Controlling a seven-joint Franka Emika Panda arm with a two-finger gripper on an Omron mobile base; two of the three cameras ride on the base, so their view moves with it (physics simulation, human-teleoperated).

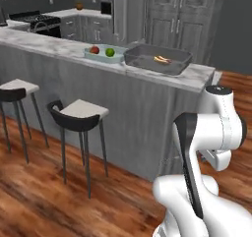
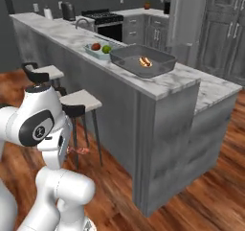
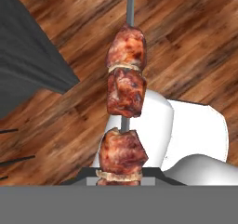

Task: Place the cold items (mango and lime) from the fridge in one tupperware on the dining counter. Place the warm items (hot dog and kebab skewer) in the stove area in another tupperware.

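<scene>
My gripper is shut on the kebab skewer, whose brown meat chunks run up the hand view above the wooden floor. The kebab skewer shows low beside my arm, well below the counter top. On the dining counter a pale blue-green tupperware holds the mango and the lime. Touching it on the right, a dark grey tupperware holds the hot dog. The fridge stands shut behind the counter.
Two stools stand on the wooden floor in front of the counter's dark side. The counter's end corner rises close on my right. A stove and grey cabinets line the back wall.
</scene>
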